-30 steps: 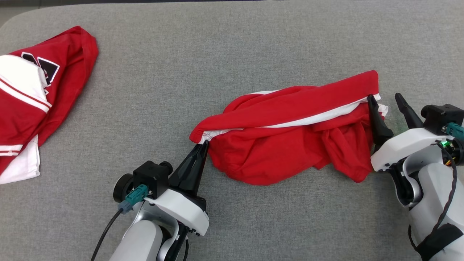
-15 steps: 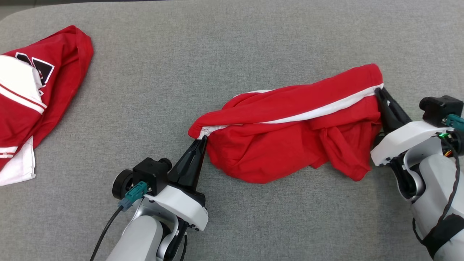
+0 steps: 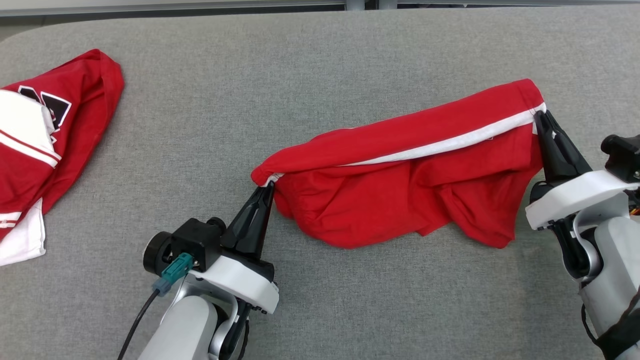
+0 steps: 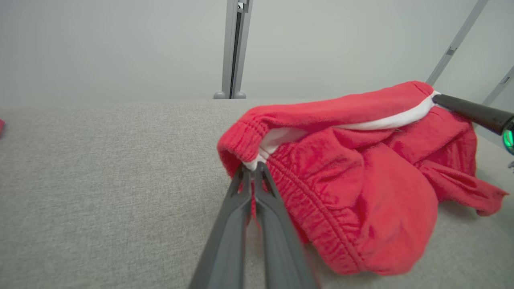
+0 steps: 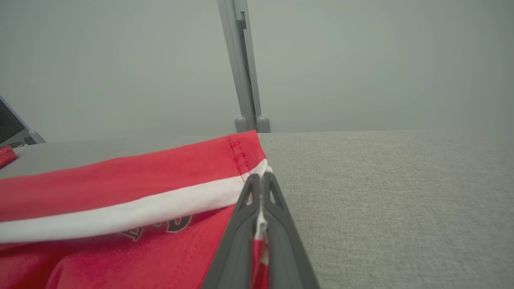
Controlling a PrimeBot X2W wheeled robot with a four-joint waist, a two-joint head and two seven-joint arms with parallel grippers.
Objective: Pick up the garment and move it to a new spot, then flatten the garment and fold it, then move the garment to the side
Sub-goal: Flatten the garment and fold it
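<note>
Drooping red garment (image 3: 400, 195) bunches over nubby grey tabletop (image 3: 280, 70).

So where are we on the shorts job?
Done: left tool and right tool are each shut on an end of the red shorts. In hand: shorts stretched between them, lower part bunched. Left: relocating, flattening, folding, setting aside; none of that shows yet.

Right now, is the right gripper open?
No: the right gripper is shut on the garment, with its two fingers pressed together on the white-striped corner.
</note>
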